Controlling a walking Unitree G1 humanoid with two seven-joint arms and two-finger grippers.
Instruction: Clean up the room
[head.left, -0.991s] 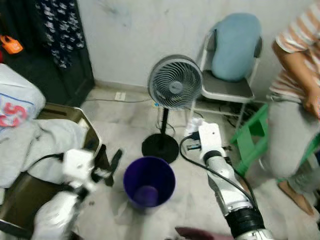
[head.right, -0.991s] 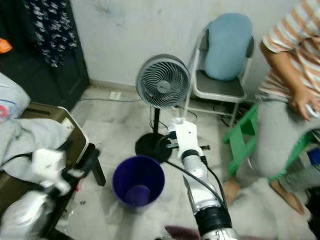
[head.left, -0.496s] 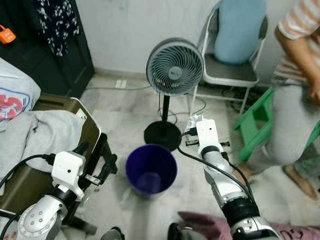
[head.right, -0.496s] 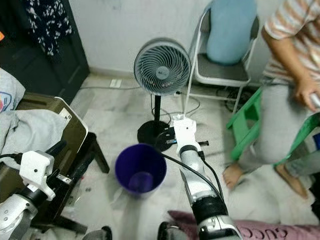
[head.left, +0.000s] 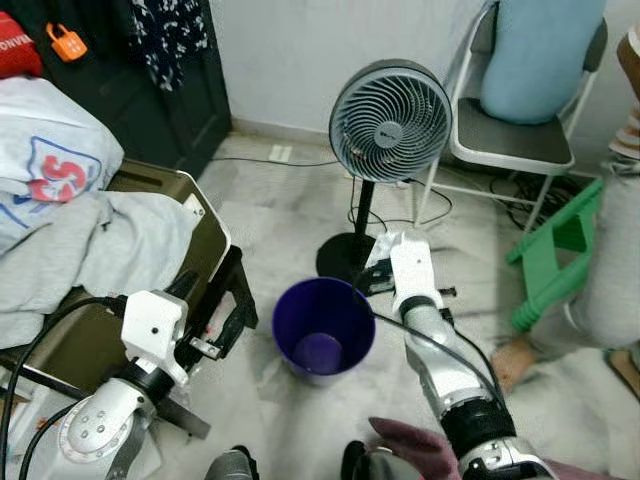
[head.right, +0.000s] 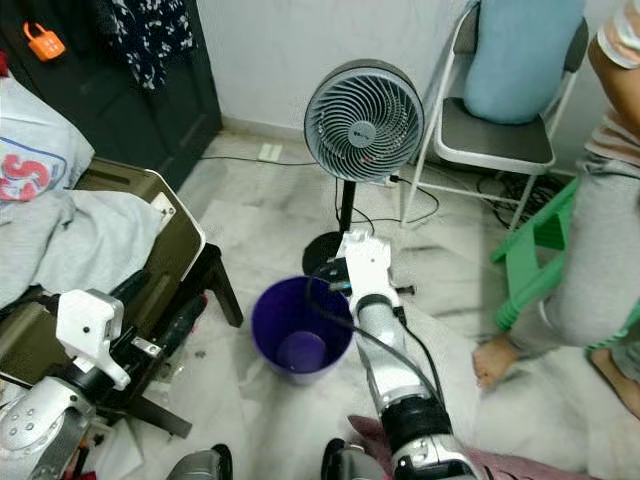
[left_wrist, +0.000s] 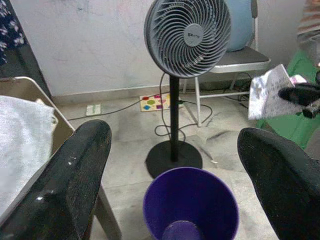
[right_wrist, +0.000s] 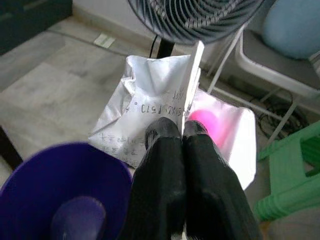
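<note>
Camera swings since earlier frame; right hand (head.right: 340, 278) now at purple bin (head.left: 324, 328) rim, pinching foil wrapper (right_wrist: 150, 115). Left hand (head.left: 215, 320) spread, idle beside bin. Risk: release too early, wrapper lands on floor beside fan (head.left: 388, 120) base.

light: even, soft indoor, moderately bright | shadows: faint on the floor (head.left: 270, 215), dark doorway (head.left: 150, 90) at upper left | glare: none | head views: sharp, slight bending at edges | wrist views: black fingers (right_wrist: 165, 150) close up and blurred, fan (left_wrist: 187, 37) behind sharper
</note>
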